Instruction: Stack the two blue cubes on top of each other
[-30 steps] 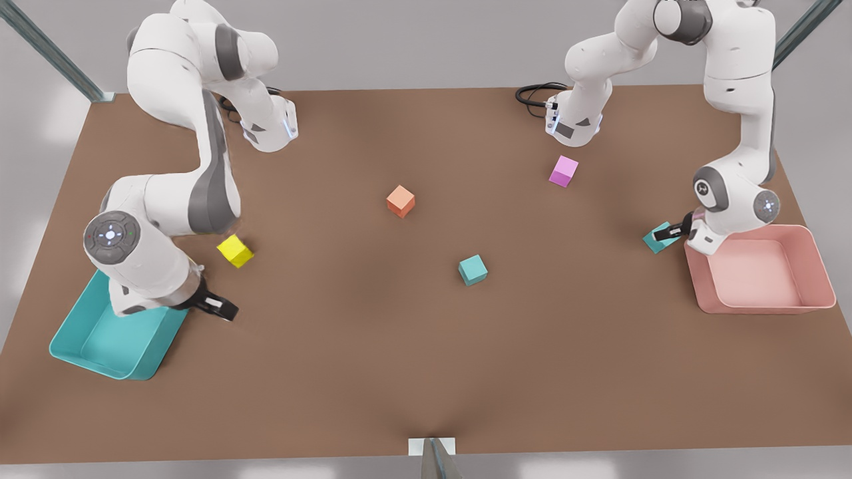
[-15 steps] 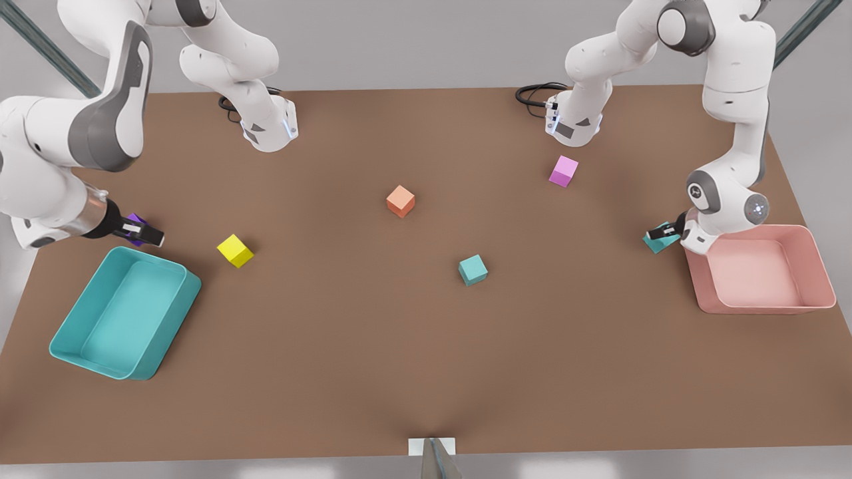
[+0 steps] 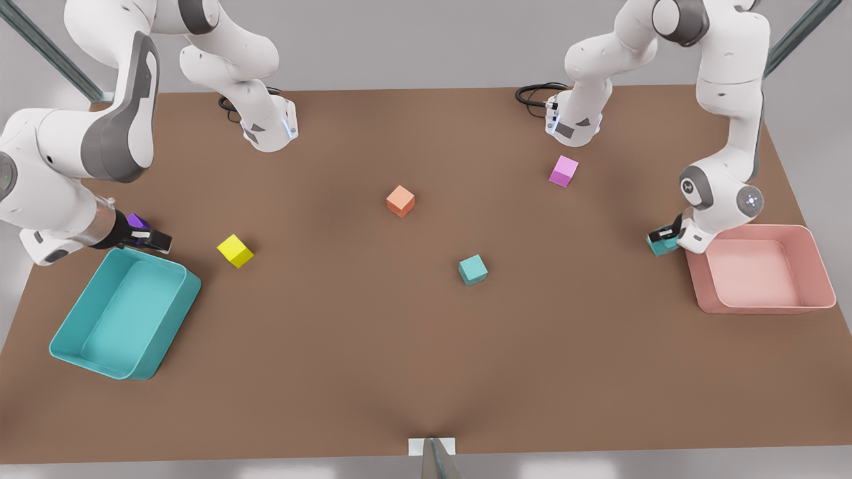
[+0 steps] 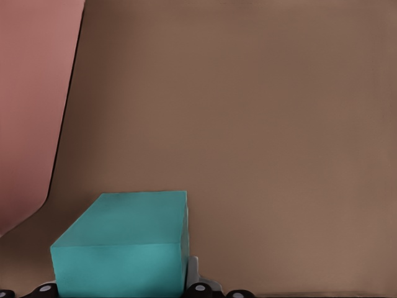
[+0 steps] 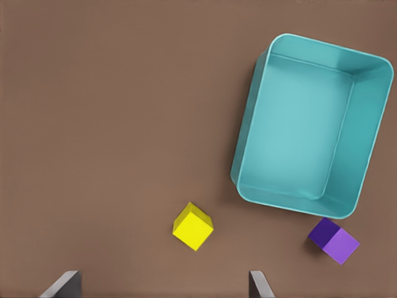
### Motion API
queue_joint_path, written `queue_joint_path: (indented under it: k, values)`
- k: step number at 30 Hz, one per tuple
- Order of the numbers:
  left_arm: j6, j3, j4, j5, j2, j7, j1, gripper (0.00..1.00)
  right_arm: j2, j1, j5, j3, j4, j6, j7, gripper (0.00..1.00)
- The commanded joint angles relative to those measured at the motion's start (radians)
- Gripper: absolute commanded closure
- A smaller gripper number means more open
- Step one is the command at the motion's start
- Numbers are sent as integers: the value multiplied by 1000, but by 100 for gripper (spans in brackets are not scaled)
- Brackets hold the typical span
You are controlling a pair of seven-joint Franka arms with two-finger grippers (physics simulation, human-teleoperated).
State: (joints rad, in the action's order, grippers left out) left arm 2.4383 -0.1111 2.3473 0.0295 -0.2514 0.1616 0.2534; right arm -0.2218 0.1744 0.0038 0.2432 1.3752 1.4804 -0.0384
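Teal cube number one [image 3: 662, 245] is pinched by the left gripper [image 3: 663, 234], right beside the pink tray [image 3: 762, 306] on the front view's right. The second teal cube [image 3: 472, 269] is seen sitting alone mid-table [image 3: 373, 359], well apart. The right gripper [image 3: 154, 238] is held over the front view's left with jaws spread wide, above the teal tray [image 5: 298, 198], yellow cube [image 5: 193, 226] and purple cube [image 5: 335, 241].

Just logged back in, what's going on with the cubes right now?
The left end effector, at the front view's right beside the pink tray, is around one small teal cube on the brown table. The second teal cube sits alone mid-table, so nothing is stacked. The right end effector hovers open by the purple cube and teal tray.
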Motion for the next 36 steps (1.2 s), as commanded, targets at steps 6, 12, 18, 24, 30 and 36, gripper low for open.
queue_joint_path:
  k: [6, 12, 18, 24, 30, 36]
  values:
    - [-142, 209, -131, 81, 78, -485, -358, 29, -4, -1, 1, 1, -1, 3, 106, 0]
    - [-140, 439, -422, 72, -172, -981, -473, 29, -7, 2, -1, 1, -1, 3, 106, 0]
    - [-140, 438, -502, 52, -230, -1031, -507, 29, -7, 2, -1, 1, -1, 3, 106, 0]
    - [-168, 441, -537, 29, -278, -1054, -507, 29, -7, 4, -1, 1, -1, 3, 106, 0]
    - [-203, 449, -537, 29, -286, -1056, -520, 29, -7, 4, -4, 1, -1, 3, 106, 0]
    - [-199, 449, -562, 26, -305, -1074, -525, 0, -7, 4, -7, 1, -1, 3, 106, 0]
